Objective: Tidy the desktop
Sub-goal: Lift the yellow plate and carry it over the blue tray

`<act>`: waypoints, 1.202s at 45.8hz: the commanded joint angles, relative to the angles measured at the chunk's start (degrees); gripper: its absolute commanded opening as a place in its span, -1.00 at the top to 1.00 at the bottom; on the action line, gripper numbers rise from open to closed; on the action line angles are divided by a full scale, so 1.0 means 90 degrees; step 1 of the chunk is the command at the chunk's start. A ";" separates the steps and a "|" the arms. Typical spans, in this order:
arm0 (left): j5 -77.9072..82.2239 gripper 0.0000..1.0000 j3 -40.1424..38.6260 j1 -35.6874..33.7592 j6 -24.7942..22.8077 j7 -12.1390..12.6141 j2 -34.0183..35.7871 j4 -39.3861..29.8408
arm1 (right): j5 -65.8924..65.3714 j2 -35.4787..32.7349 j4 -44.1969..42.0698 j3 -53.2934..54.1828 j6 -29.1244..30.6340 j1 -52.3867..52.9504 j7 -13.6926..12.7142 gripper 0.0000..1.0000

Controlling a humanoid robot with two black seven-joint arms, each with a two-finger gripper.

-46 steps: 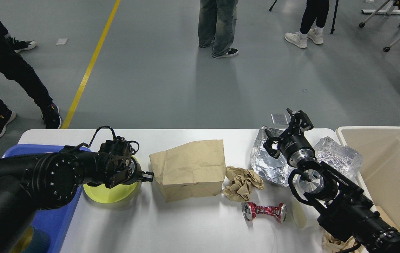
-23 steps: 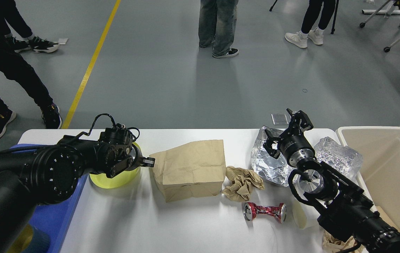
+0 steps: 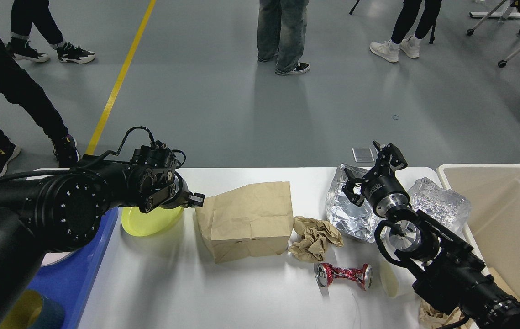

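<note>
The white desktop (image 3: 223, 292) carries a brown paper bag (image 3: 246, 219), a crumpled brown paper wad (image 3: 314, 237), a crushed red can (image 3: 344, 275) and crinkled foil (image 3: 349, 212). My left gripper (image 3: 194, 199) is shut on the rim of a yellow plate (image 3: 150, 220), which hangs tilted just above the desktop, left of the bag. The gripper's tip almost touches the bag's left edge. My right gripper (image 3: 371, 171) stands open above the foil, holding nothing.
A blue tray (image 3: 79, 274) lies at the left edge with a white dish (image 3: 54, 258) in it. A beige bin (image 3: 506, 214) stands at the right. More foil (image 3: 442, 205) and a white cup (image 3: 390, 278) lie by my right arm. People stand beyond the table.
My left gripper has risen and moved back with the yellow plate, which has come off the desktop and shifted toward the far edge. The right arm has not moved.
</note>
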 commanded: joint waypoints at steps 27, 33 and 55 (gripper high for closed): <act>-0.0058 1.00 -0.0155 -0.1261 -0.2733 -0.0020 0.0103 -0.0078 | 0.0000 0.0000 0.0000 -0.0002 -0.0001 0.0000 0.0000 -1.00; -0.0058 1.00 -0.0146 -0.1417 -0.3005 -0.0020 0.0532 -0.0078 | 0.0000 0.0000 0.0000 -0.0002 -0.0001 0.0000 0.0000 -1.00; 0.0069 1.00 -0.0077 -0.0969 -0.2676 0.0009 0.2720 0.0097 | 0.0000 0.0000 0.0000 -0.0002 0.0009 0.0000 0.0000 -1.00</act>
